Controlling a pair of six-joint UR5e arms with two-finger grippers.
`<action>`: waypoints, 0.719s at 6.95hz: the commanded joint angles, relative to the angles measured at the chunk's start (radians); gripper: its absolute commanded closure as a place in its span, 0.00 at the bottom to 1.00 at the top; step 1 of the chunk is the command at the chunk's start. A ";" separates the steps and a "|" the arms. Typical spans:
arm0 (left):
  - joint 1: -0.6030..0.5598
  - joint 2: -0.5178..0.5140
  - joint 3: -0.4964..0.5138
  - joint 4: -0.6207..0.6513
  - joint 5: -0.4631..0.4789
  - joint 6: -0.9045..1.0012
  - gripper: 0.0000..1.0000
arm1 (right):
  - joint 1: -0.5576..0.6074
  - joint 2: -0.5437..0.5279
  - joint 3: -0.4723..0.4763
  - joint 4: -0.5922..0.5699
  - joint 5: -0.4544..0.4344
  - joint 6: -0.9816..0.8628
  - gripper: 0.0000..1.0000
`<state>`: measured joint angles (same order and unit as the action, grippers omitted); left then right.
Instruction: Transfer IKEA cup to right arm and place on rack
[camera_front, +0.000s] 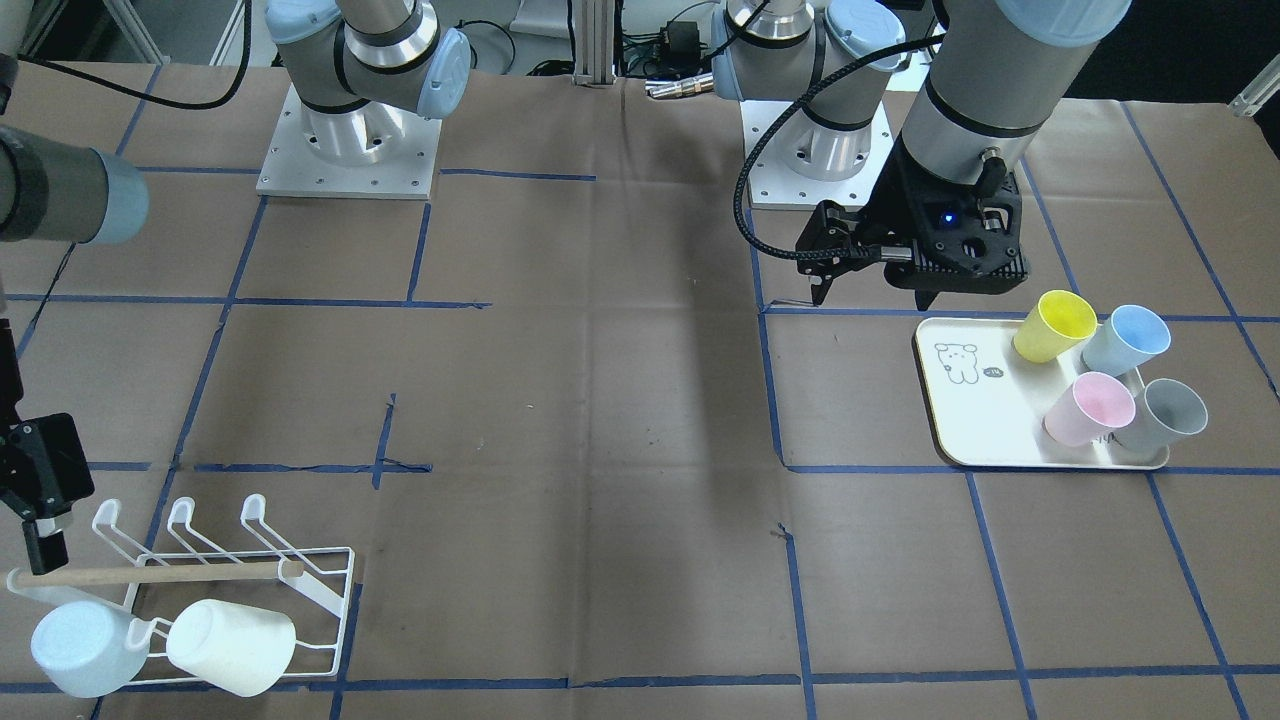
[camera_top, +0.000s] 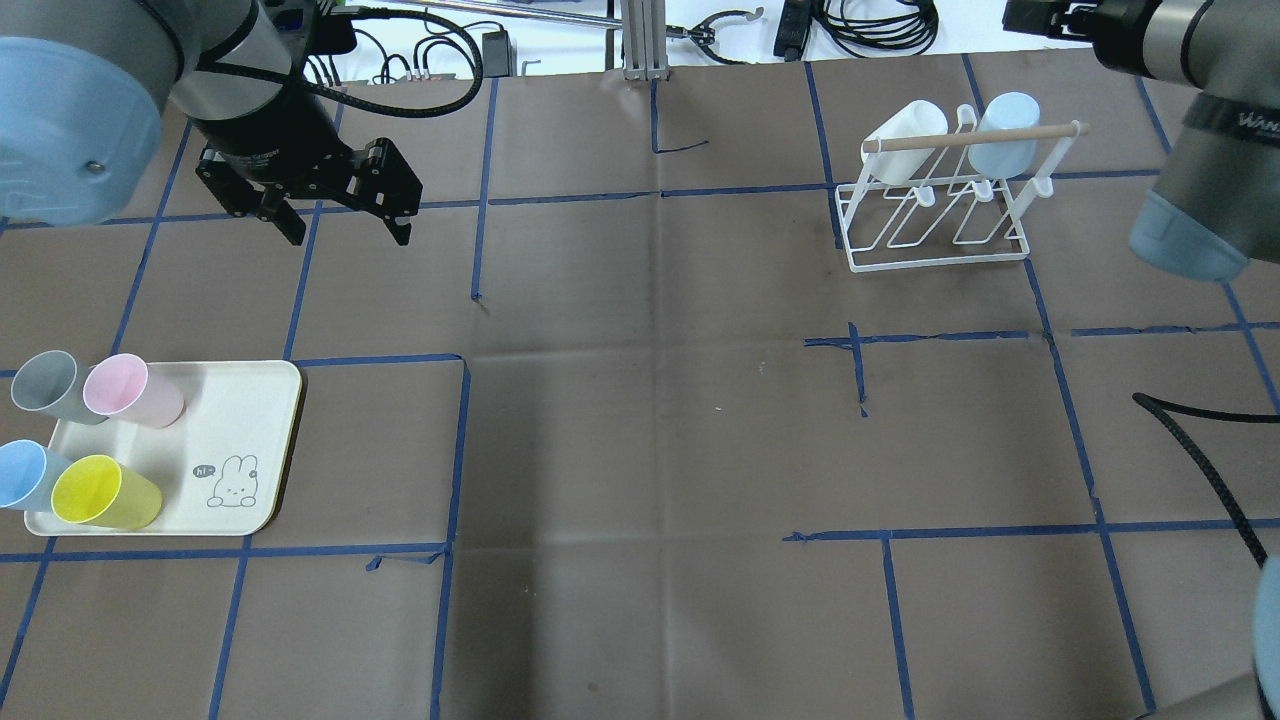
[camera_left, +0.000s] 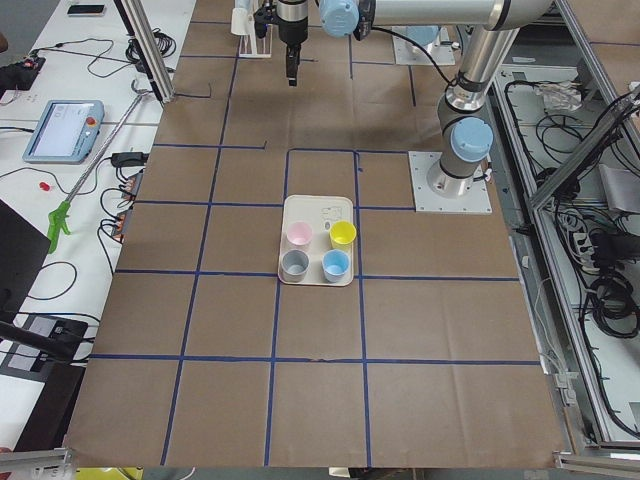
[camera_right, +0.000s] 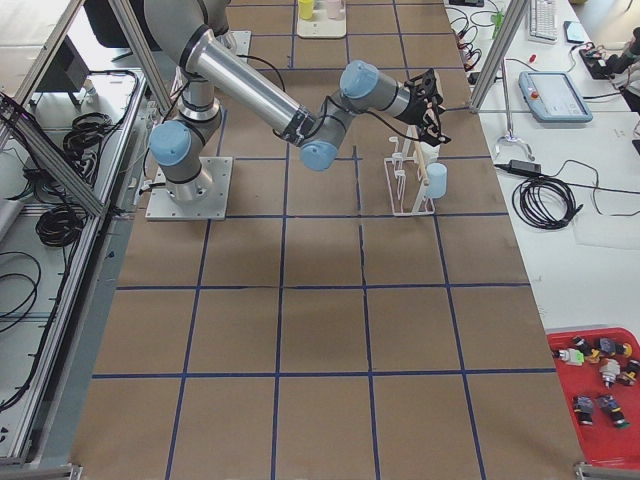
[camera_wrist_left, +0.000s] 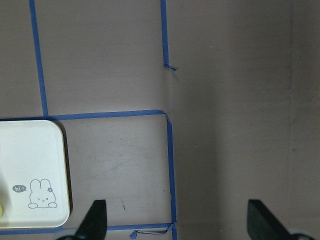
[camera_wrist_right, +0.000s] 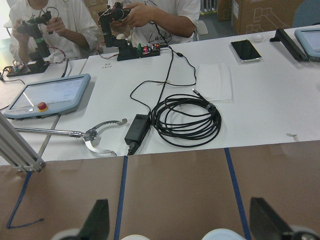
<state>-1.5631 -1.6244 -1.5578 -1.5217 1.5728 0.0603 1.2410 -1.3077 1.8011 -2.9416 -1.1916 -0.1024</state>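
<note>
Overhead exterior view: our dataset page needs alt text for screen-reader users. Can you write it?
The left gripper hovers open and empty beyond a cream tray of four cups. Far right, a white wire rack holds a white cup and a pale blue cup.

Left gripper (camera_top: 350, 232) hangs pointing down with fingers spread wide; right arm (camera_right: 245, 90) stretches far forward, right gripper (camera_wrist_right: 181, 220) tilted well downward, fingers also wide apart

Tool (camera_wrist_left: 177, 221) spread wide, bunny tray (camera_wrist_left: 31, 150), taped table (camera_wrist_left: 240, 100)

Bright, even light from above; a soft shadow band crosses the table (camera_front: 600, 560) centre (darker toward 3 o'clock in the left wrist view).
</note>
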 joint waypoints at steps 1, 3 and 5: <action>0.000 0.000 -0.002 0.000 -0.001 0.000 0.01 | 0.099 -0.053 -0.054 0.247 -0.087 0.003 0.00; 0.000 0.000 -0.002 0.002 -0.001 -0.002 0.01 | 0.149 -0.099 -0.101 0.567 -0.091 0.006 0.00; 0.000 0.000 0.001 0.000 -0.001 -0.001 0.01 | 0.191 -0.169 -0.146 0.923 -0.164 0.006 0.00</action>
<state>-1.5631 -1.6245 -1.5584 -1.5207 1.5723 0.0588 1.4041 -1.4386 1.6817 -2.2289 -1.3038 -0.0984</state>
